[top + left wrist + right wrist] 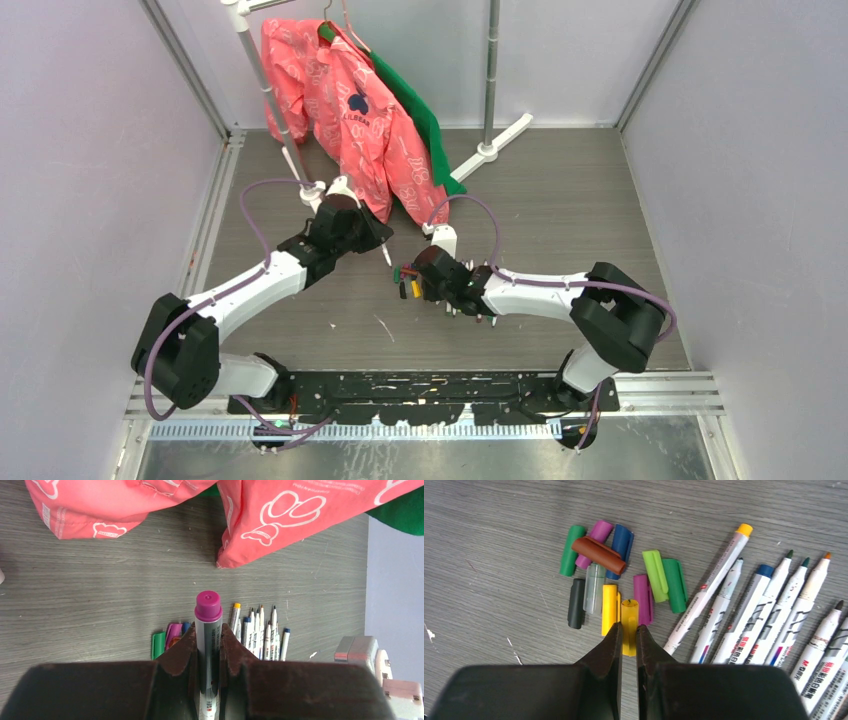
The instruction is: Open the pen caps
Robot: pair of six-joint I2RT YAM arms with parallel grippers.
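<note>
pen (208, 652) was clamped in left gripper (207, 630), purple rear end protruding; yellow cap (629, 614) was pinched in right gripper (629, 631).

The pink jacket (350, 130) is carrying a dark clover badge with a word under it that is reading roughly as "LILBEAR" in the top view, while the small white print on it in the left wrist view is coming out too small to read. The white pens (821, 677) lying on the worktop (489, 540) are showing a red-and-black logo that is looking like "M&G" followed by Chinese characters, clearest on the rightmost barrels. The purple-ended pen (208, 645) in the left tool (207, 630) is bearing red and black print at the picture's lower edge, cut off and unreadable.
</note>
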